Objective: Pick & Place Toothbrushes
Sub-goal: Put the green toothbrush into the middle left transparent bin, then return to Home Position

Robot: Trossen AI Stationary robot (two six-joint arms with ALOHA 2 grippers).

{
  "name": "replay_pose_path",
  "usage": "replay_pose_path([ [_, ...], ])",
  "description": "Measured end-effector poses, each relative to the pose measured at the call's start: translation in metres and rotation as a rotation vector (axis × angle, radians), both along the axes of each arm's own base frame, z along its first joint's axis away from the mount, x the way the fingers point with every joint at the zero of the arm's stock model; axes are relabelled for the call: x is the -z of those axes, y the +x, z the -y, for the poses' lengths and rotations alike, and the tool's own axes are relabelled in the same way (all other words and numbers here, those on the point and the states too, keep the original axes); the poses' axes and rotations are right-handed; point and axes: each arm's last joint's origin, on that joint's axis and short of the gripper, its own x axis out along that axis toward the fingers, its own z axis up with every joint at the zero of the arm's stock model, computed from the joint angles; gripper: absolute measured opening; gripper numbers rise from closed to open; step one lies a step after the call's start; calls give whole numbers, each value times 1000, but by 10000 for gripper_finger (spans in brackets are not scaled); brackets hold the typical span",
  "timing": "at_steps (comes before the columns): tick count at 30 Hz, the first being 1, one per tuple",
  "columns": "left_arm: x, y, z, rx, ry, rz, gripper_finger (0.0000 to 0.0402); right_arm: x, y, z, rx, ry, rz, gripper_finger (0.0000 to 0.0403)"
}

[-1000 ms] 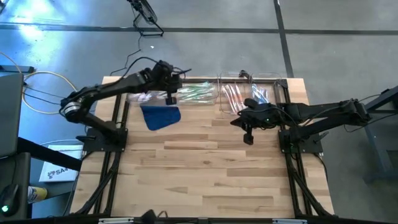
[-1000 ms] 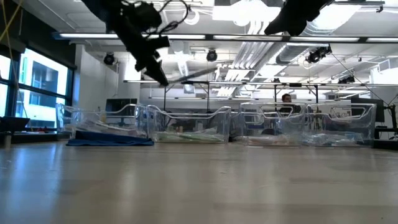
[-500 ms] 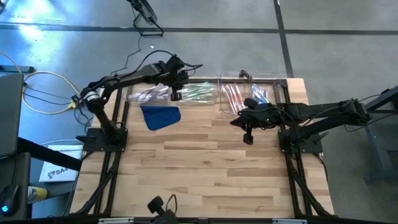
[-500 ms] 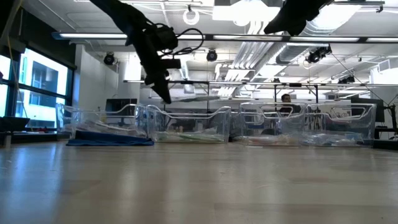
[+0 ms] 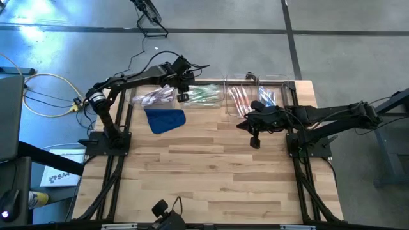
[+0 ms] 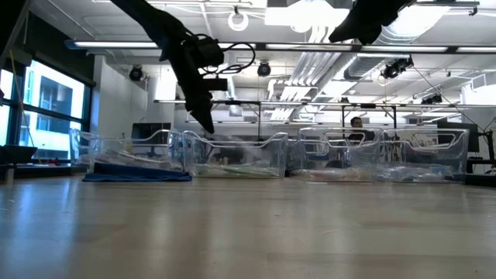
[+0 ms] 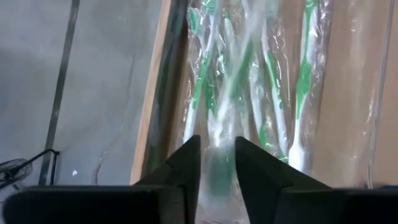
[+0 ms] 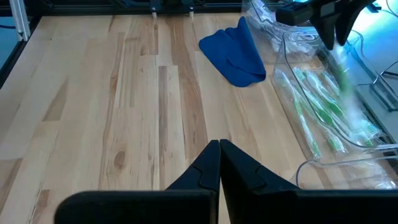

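Your left gripper (image 7: 217, 163) hung just above the clear bin (image 5: 219, 101) of green toothbrushes (image 7: 266, 81), its fingers (image 7: 184, 165) parting to let go of one wrapped green toothbrush (image 7: 219, 124) that pointed away from the hand toward the others. The stick looked blurred against the rest, so I judge it was released and dropping onto the pile rather than lying in it. The other green ones lay in a loose fan beneath and beyond the fingertips, inside the bin walls.

I judge you were at the placing step: a sorted brush brought to its colour's bin. The next move called for lifting a little, keeping clear of the near bin wall, then moving away once the brush had fallen among its fellows.

Your right gripper (image 8: 219, 163) waited over bare table (image 8: 124, 112), fingers pressed together and holding nothing, the blue cloth (image 8: 236, 56) well ahead of it and the green bin off to its side.
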Motion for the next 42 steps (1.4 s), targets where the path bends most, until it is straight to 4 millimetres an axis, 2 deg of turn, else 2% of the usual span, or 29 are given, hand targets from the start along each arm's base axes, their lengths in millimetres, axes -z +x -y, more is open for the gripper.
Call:
replay_pose_path([
  [5,0,0,0,2,0,-3,109,0,0,0,0,0,-1,2],
  [14,0,0,0,-5,-2,4,112,0,0,0,-1,-1,-1,2],
  [18,-1,5,4,85,55,-21,113,0,0,0,-2,-3,0,2],
  [26,-28,12,31,219,235,108,113,-1,0,4,85,-61,11,2],
  [30,-34,3,50,290,294,244,113,-4,-3,9,103,-60,26,2],
  [33,-35,-11,64,315,309,285,113,-10,-9,12,111,-70,52,2],
  [37,-33,-33,83,312,396,280,113,-23,-24,14,125,-71,127,2],
  [40,-37,-50,102,328,476,367,113,-31,-38,14,118,-94,208,2],
  [42,-37,-64,113,334,519,432,113,-28,-48,14,114,-107,276,2],
])
